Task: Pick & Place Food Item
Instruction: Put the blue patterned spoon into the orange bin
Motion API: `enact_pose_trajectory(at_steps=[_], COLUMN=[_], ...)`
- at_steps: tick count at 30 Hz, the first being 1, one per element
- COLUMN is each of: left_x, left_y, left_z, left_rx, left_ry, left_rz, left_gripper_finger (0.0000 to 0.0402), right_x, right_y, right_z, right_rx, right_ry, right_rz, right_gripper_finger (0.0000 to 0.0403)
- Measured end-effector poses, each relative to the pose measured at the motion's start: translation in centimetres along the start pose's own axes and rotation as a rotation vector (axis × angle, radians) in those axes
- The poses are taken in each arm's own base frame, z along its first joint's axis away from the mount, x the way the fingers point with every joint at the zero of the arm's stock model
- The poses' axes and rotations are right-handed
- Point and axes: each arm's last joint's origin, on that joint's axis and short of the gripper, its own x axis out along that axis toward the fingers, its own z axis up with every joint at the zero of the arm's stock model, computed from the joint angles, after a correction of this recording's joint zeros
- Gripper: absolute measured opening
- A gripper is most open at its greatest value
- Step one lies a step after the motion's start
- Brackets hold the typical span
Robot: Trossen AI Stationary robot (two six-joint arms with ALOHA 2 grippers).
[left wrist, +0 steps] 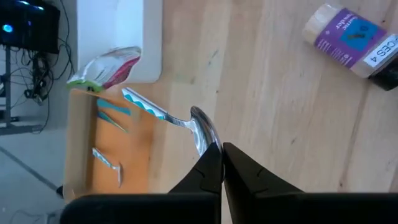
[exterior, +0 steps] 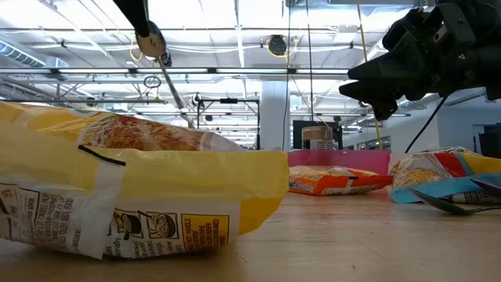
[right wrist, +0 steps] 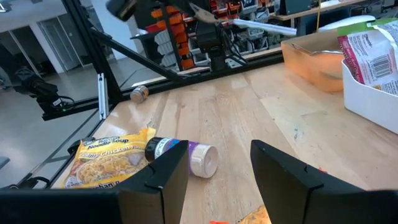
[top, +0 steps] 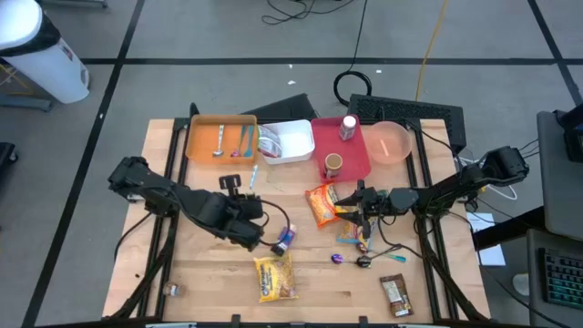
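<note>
Yellow noodle packet [right wrist: 112,158], right wrist view: "Noodle Soup", with "Chicken" beneath it
Purple label of the small bottle [left wrist: 351,38], left wrist view: letters "CES" followed by "4" at its edge; the remaining print is too small to read
Yellow packet [exterior: 149,196], low view: pictogram panels and fine print, not legible

Upper frame: one orange tray [top: 202,137], one white bin [top: 293,141], one red tray [top: 360,155], one pink bowl [top: 392,141]. Lower frame: three noodle packets [top: 275,278], one spice bottle [top: 284,240].
</note>
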Motion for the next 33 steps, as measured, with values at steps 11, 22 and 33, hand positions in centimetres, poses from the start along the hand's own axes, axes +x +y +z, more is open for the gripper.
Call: enact_pose_trajectory(at_steps=[11,22,33], left_x=[1.0,0.5,-0.3], left_y=[4.2,8.0,5.8], left_z=[0.8,1.2,4.8], left_rx=[-0.032,-0.133,-0.039], left_ry=[0.013,-0.087,-0.521], left_rz=[0.048,0.002,-0.218], left_gripper_finger=[0.0003,0.0002,0.0002], right_x=[0.0,0.0,0.0], right_y=[0.0,0.0,0.0], right_z=[0.0,-0.2,-0.1], right_rx=[0.000,-0.006,0.008], right_ry=[0.000,0.015,0.014], right_rz=[0.000,-0.004,-0.004], right_gripper_finger=[0.0164,0.0164,0.0164])
